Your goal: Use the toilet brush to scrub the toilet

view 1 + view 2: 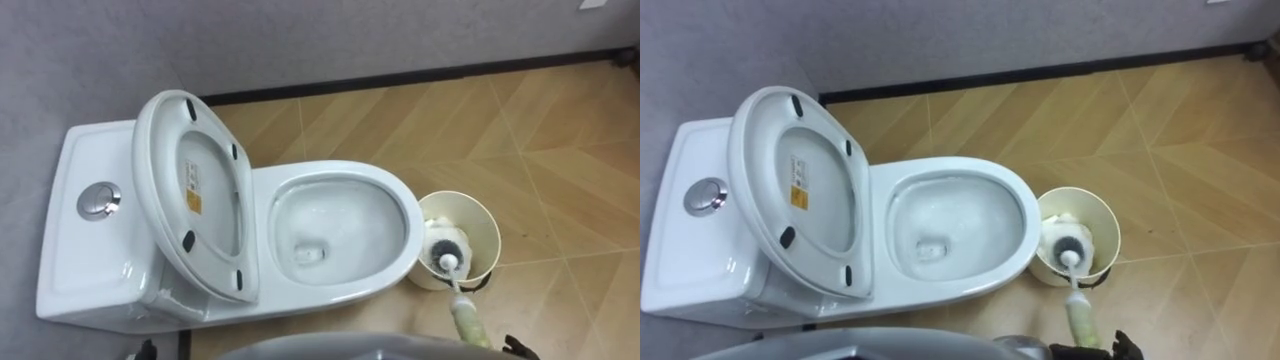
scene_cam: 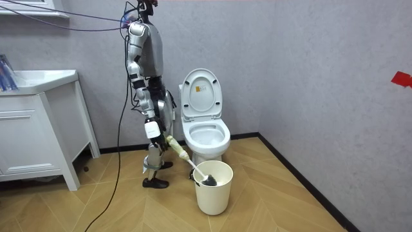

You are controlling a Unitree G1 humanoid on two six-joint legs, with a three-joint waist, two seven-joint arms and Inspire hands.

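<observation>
The toilet brush (image 1: 447, 262) is found with its dark head inside the cream bucket (image 1: 487, 232), and its pale handle is slanted toward the near right, where it is clamped in the right hand (image 1: 515, 347). The bucket is placed on the wooden floor (image 1: 560, 150), just beside the front of the toilet (image 1: 340, 292), on its right. The bucket's rim is standing between the brush head and the toilet bowl. The seat and lid (image 1: 160, 190) are raised and leaned against the tank (image 1: 70, 255), so the bowl is left uncovered. A round flush button (image 1: 99, 200) is seen on the tank. A little of the left hand (image 1: 146, 350) is seen at the near left edge, and its state cannot be told. In the room view the robot is seen standing upright beside the toilet, on the room view's left, and a white cabinet (image 2: 38, 129) with a worktop is placed further to that side, against the grey wall (image 2: 309, 64).
</observation>
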